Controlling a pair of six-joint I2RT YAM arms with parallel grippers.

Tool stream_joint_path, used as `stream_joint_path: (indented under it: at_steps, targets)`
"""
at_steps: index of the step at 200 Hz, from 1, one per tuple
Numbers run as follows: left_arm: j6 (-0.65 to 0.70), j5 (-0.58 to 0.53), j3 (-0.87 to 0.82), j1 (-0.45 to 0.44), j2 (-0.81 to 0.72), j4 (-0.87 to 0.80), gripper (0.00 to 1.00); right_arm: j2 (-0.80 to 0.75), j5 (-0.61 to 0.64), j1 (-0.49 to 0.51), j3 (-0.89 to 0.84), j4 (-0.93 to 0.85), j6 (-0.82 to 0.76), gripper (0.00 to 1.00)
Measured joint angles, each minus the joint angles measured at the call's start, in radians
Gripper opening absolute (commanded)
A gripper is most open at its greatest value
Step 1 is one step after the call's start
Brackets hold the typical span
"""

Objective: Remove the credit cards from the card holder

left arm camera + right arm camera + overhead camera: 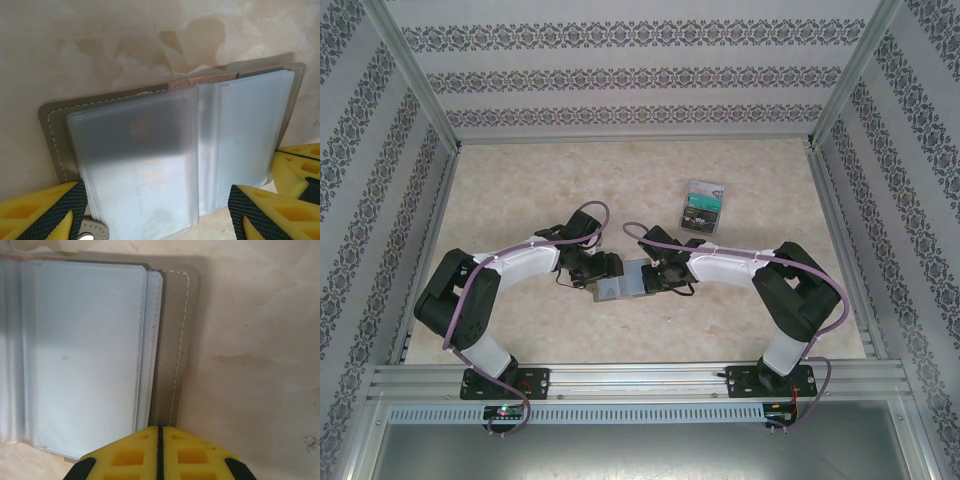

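Over the card holder (pixel 150 150), left jaws gape, right jaws meet

Holder (pixel 100 355) cover reads grainy, matt, leather-like, with pale stitching along its edge. Its sleeves (pixel 140 150) are frosted, soft-sheen plastic (print ghosting through one). Table (pixel 520 190) is smooth, marbled, matt. Left fingers (pixel 40 212) are yellow plastic with black cross-hatched pads.

A lab-style robot test cell: aluminium frame posts (pixel 415 75) box in a marble-print table (pixel 520 180), printed wallpaper panels (pixel 640 70) stand in as walls, and a left arm (pixel 525 262) and right arm (pixel 730 265) are bolted to a metal rail (pixel 640 378)
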Motion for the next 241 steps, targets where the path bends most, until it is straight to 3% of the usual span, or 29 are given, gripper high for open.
stream_joint_path:
  at_steps: [78,104,128,146,241]
  targets:
    - [0.014,0.061,0.0,-0.004,-0.004,0.029,0.76,0.006,0.0,0.0,0.01,-0.012,0.0,0.0]
    - [0.025,0.074,0.0,-0.006,-0.006,0.035,0.81,0.007,0.0,0.0,0.012,-0.014,0.0,0.0]
    - [0.031,0.085,0.0,-0.007,-0.006,0.037,0.95,0.008,0.0,0.0,0.013,-0.014,0.0,0.0]
    - [0.035,0.087,0.0,-0.007,-0.009,0.038,1.0,0.011,-0.001,0.0,0.018,-0.021,0.0,0.0]
    - [0.037,0.113,0.0,-0.012,-0.039,0.057,1.0,0.01,-0.008,-0.006,0.019,-0.023,0.006,0.0]
